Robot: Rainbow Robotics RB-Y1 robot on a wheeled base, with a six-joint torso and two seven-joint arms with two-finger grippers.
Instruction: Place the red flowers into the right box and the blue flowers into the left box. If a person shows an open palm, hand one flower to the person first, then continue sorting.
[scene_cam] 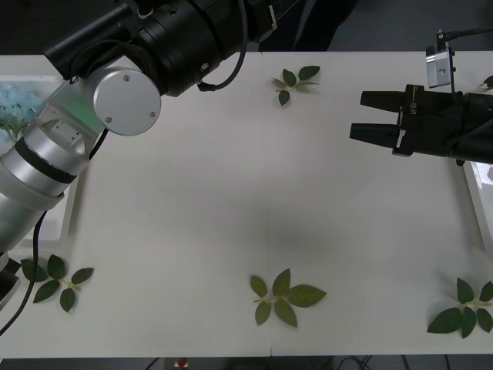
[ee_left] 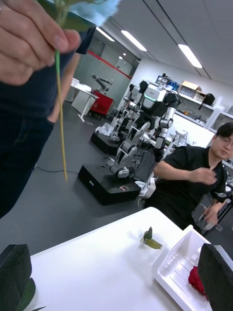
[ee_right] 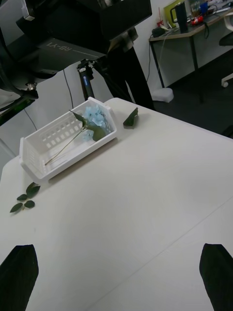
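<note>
A pale sky-blue flower (ee_left: 87, 9) on a thin green stem is pinched in the person's hand (ee_left: 29, 39). The left gripper (ee_left: 116, 277), below it, gapes wide and empty. The right gripper (scene_cam: 368, 116), also wide, hovers over the white table (scene_cam: 231, 193).

The front camera looks down from above on the table (scene_cam: 231, 193). Both wrist cameras look low across this same table, facing opposite sides.
</note>
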